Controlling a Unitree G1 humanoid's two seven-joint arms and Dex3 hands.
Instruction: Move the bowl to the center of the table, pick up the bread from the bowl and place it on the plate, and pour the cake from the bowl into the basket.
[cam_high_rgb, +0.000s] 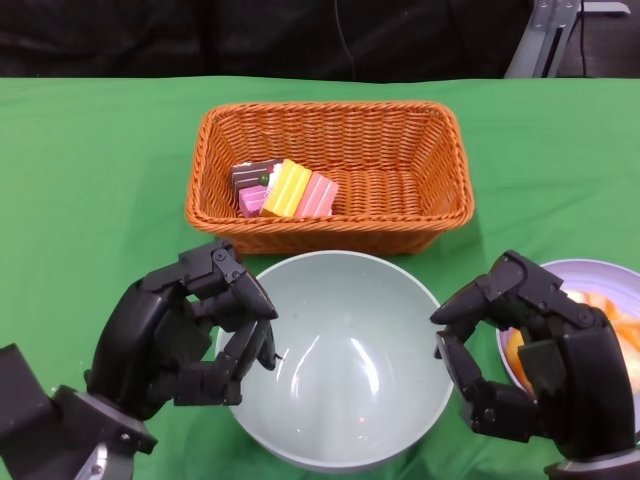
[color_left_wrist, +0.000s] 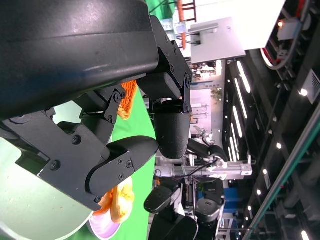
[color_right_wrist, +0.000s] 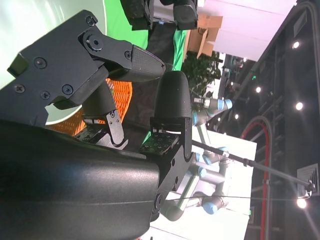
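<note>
Sits empty between the two hands – the bowl (cam_high_rgb: 345, 360), pale green, just in front of the basket (cam_high_rgb: 330, 175) on the green surface (cam_high_rgb: 90, 180). Cake pieces (cam_high_rgb: 285, 190) already lying inside the basket at its left end; orange bread (cam_high_rgb: 610, 320) on the plate (cam_high_rgb: 590, 275), partly hidden behind the right hand (cam_high_rgb: 540, 355). Left hand (cam_high_rgb: 185, 335) at the bowl's left rim, fingers (cam_high_rgb: 250, 350) curled and hovering above it, holding nothing clearly. Right hand just beside the right rim – fingers curled, empty. Judged nearly finished; both hands equally near the bowl, with no long axis to mind
</note>
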